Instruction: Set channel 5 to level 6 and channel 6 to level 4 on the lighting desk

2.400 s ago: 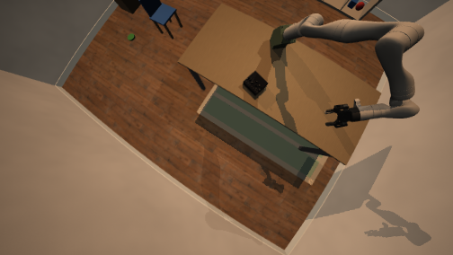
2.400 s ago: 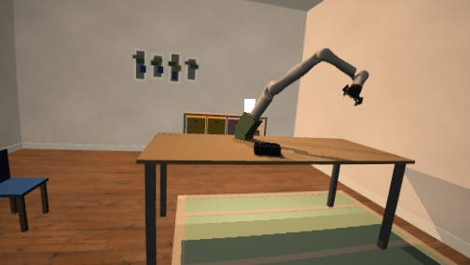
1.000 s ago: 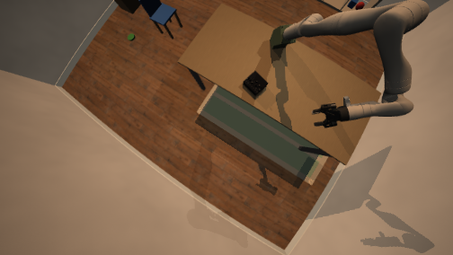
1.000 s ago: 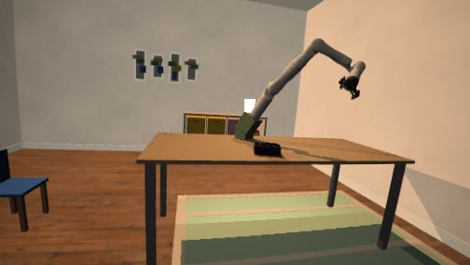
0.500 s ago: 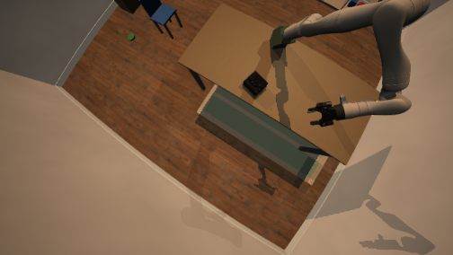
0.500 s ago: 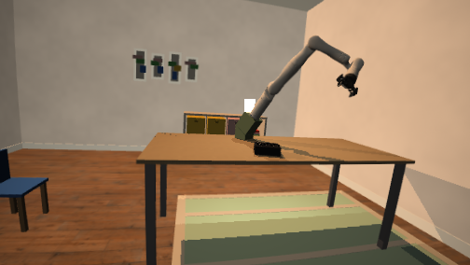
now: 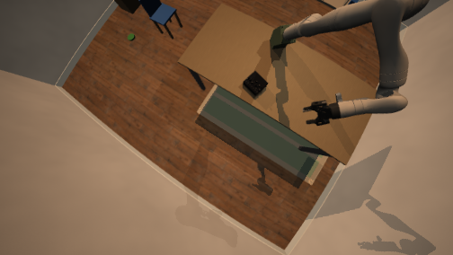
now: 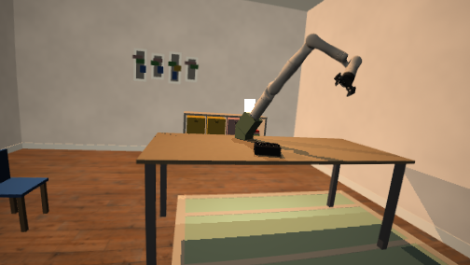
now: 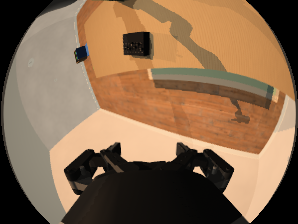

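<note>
Your black two-finger gripper [image 7: 310, 115] [image 8: 345, 86] [image 9: 148, 149]'s released, well above the brown rectangular bench [image 7: 225, 36] [image 8: 200, 149] [image 9: 105, 40]. Black boxy desk [image 7: 255, 83] [image 8: 267, 149] [image 9: 136, 44]'s nr bench's long edge; can't read fader lvls.

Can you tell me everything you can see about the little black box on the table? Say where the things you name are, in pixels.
The black box [image 7: 255, 83] [image 8: 267, 149] [image 9: 136, 44] looks like hard plastic, squarish and low, with small bumps on top too tiny to make out. It sits upright near the table's [image 7: 216, 36] [image 8: 200, 149] [image 9: 105, 55] long edge. Only the table seems to touch it.
</note>
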Available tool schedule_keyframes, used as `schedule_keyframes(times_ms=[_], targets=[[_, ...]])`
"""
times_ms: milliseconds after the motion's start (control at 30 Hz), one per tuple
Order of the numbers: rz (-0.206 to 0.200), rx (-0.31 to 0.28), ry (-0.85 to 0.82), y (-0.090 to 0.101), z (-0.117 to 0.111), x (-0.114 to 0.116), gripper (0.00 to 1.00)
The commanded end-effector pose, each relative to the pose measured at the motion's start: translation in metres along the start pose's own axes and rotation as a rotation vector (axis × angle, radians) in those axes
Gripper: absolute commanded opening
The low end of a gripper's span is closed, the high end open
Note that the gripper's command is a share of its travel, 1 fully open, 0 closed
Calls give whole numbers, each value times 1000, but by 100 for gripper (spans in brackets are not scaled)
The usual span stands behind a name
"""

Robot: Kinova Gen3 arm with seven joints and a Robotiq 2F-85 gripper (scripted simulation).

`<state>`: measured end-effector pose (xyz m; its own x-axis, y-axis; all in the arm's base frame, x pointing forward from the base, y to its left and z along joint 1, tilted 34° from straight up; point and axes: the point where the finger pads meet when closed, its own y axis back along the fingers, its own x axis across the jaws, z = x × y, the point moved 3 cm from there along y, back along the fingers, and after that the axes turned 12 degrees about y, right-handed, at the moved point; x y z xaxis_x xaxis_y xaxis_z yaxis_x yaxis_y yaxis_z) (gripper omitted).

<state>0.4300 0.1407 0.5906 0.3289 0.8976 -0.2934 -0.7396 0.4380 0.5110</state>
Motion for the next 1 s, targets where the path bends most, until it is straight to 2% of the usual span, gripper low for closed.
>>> schedule_keyframes(times_ms=[0,200,233,500,533,800,833,967], targets=[[-3,6,-13,-6,2,-14,100],[-3,6,-13,-6,2,-14,100],[6,16,-7,-19,1,-29,100],[6,16,-7,-19,1,-29,100],[17,28,-1,-33,-1,-44,100],[17,28,-1,-33,-1,-44,100],[30,42,5,-47,-5,-59,100],[30,42,5,-47,-5,-59,100]])
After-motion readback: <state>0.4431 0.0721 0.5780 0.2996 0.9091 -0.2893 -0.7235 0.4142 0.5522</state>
